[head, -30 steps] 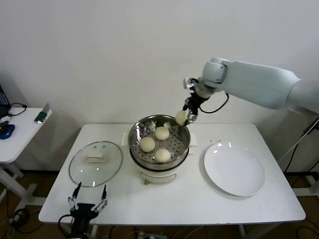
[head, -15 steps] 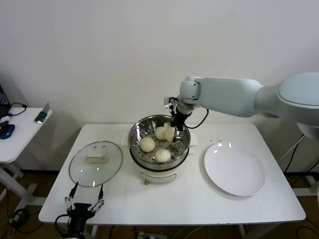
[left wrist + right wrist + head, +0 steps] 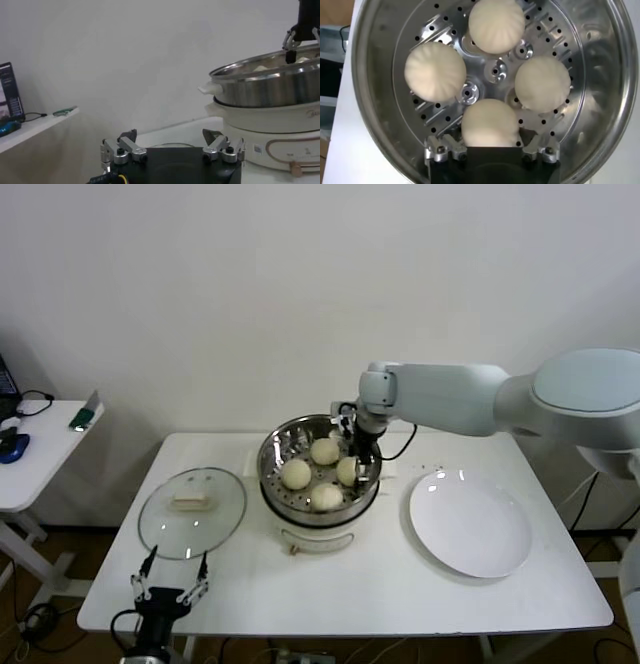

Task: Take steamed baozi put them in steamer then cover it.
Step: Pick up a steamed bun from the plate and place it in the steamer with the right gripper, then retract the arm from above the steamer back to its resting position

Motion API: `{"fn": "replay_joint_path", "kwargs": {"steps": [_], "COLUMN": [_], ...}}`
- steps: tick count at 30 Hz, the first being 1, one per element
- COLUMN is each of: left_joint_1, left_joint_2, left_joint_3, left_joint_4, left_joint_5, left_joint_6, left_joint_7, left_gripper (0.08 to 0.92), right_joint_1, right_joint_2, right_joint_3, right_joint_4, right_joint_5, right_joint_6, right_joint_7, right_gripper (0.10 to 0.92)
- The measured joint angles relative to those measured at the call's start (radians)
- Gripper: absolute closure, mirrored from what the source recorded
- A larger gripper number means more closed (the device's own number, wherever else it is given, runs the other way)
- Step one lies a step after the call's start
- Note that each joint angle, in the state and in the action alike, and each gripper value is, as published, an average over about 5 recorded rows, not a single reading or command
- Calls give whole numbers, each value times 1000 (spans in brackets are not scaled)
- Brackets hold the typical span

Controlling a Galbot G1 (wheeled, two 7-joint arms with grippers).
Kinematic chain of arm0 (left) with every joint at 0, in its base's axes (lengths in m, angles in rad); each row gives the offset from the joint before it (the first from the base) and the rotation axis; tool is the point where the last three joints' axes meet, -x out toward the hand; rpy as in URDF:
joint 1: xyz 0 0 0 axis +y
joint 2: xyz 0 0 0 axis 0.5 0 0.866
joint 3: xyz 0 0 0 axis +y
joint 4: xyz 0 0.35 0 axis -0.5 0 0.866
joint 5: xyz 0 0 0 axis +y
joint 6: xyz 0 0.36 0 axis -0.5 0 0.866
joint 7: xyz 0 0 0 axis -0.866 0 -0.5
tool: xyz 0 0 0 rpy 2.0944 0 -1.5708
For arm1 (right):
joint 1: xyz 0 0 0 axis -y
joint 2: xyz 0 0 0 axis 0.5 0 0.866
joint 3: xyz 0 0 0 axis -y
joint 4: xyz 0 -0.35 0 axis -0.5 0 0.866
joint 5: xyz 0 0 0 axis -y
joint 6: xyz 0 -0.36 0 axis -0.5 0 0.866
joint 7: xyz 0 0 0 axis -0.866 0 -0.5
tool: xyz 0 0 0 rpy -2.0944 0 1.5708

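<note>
Right gripper [image 3: 490, 150], jaws spread, hangs directly over the rightmost of 4 steamed baozi [image 3: 490, 122] in the steamer [image 3: 272, 459]; best lifted straight up, clear of the rim.

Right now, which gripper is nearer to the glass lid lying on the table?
Left. The left gripper hangs at the table's front edge just in front of the glass lid. The right gripper is over the steamer, to the right of the lid.
</note>
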Motion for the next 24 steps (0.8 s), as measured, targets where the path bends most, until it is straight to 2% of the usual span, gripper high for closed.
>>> {"fn": "replay_joint_path", "kwargs": {"steps": [17, 24], "left_joint_1": [-4, -11], "left_joint_2": [-4, -9], "left_joint_3": [4, -8], "left_joint_4": [-1, -1], "left_joint_5": [15, 23], "left_joint_6": [2, 0], "left_joint_7": [0, -3], "left_gripper": [177, 177], "right_joint_1": [51, 65], "right_joint_2": [-72, -174], "right_joint_3": [80, 156], "right_joint_4": [39, 82], "right_joint_5": [-3, -3], "right_joint_6": [29, 135], "right_joint_7": [-44, 47], "right_gripper": [203, 203]}}
